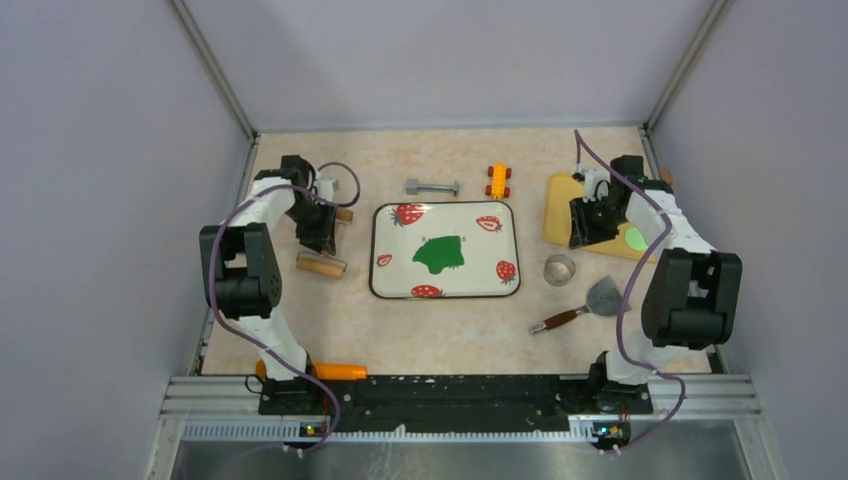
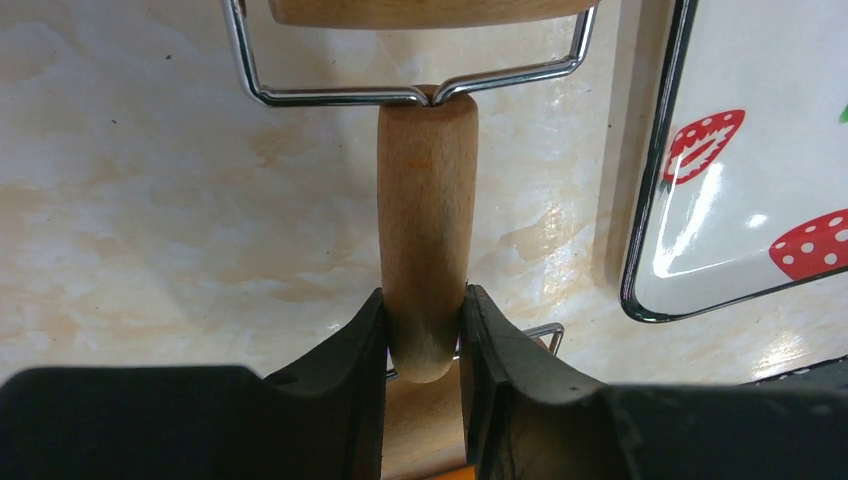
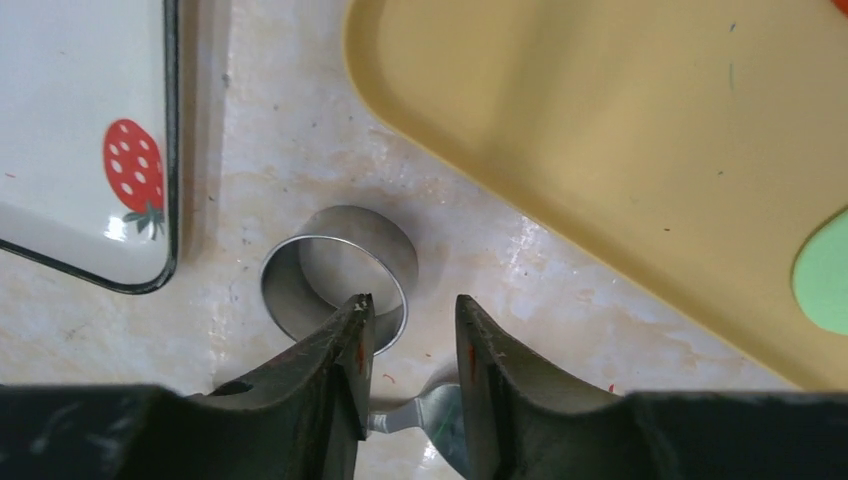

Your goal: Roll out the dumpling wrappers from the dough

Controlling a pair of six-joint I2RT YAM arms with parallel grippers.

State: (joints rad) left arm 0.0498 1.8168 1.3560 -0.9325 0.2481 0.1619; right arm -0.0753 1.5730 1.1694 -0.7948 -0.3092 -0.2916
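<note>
Black fingers of the left tool (image 2: 425, 315) fill the bottom of the left wrist view. They are clenched on the wooden handle of a rolling pin (image 2: 427, 200), whose wire frame and roller lie just ahead, near the left edge of the counter (image 1: 400, 335). Holding the handle rather than the roller likely leaves the roller free to turn. Dough (image 1: 440, 252), a flattened dark green sheet, lies on a strawberry-printed tray (image 1: 376, 250) at the counter's middle, close to the pin. Toward the right edge, the right tool (image 3: 410, 330) hangs with jaws partly apart, grasping nothing. Below it are a metal ring cutter (image 3: 340, 265) and a yellow board (image 3: 600, 120) carrying a pale green disc (image 3: 825, 270), probably the place for finished rounds.
</note>
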